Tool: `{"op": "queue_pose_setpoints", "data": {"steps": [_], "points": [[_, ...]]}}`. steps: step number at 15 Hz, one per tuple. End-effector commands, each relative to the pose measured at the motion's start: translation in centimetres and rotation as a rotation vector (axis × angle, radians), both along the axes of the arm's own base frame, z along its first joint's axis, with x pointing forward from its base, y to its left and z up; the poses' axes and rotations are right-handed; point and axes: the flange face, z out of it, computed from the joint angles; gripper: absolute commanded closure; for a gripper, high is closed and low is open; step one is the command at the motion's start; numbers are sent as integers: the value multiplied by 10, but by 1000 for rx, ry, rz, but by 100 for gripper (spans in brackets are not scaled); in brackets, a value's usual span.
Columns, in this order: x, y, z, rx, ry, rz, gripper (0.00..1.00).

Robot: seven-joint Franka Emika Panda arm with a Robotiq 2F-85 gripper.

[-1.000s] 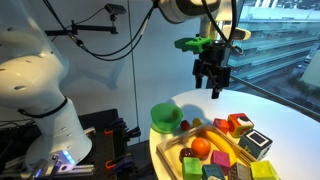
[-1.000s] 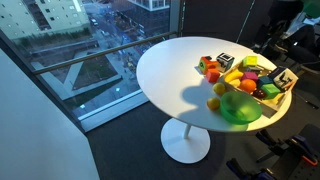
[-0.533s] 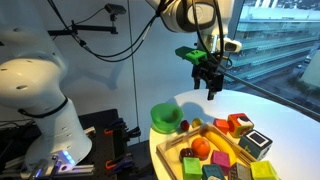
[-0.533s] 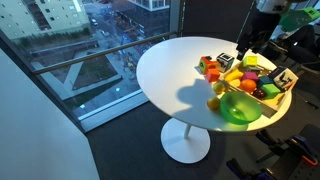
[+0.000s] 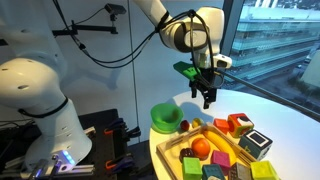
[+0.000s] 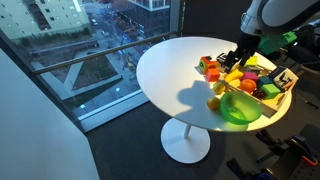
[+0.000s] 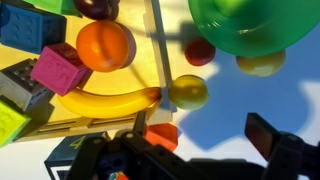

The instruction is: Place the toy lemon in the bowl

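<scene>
The toy lemon (image 7: 188, 92) is small, yellow and rounded. It lies on the white table just outside the tray's edge, between the tray and the bowl. It also shows in both exterior views (image 5: 197, 124) (image 6: 219, 88). The bright green bowl (image 7: 250, 25) stands upright on the table in both exterior views (image 5: 163, 117) (image 6: 238, 108). My gripper (image 7: 205, 140) is open and empty. It hangs above the table, short of the lemon (image 5: 208, 98) (image 6: 237, 58).
A pale wooden tray (image 5: 196, 137) holds an orange ball (image 7: 105, 45), a banana (image 7: 105, 100) and coloured blocks (image 7: 62, 68). A small red toy (image 7: 199, 52) and a paler yellow toy (image 7: 260, 65) lie by the bowl. The round table's edge (image 6: 150, 85) is near.
My gripper has come down and moved towards the bowl side of the tray. The toys and the bowl have not moved.
</scene>
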Motion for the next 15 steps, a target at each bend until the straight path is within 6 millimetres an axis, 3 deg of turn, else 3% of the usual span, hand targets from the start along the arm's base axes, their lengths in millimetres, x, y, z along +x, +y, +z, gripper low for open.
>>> {"op": "queue_pose_setpoints", "data": {"steps": [1, 5, 15], "points": [[0, 7, -23, 2, -10, -5, 0], [0, 9, -46, 7, 12, -6, 0], [-2, 7, -53, 8, 36, 19, 0]]}}
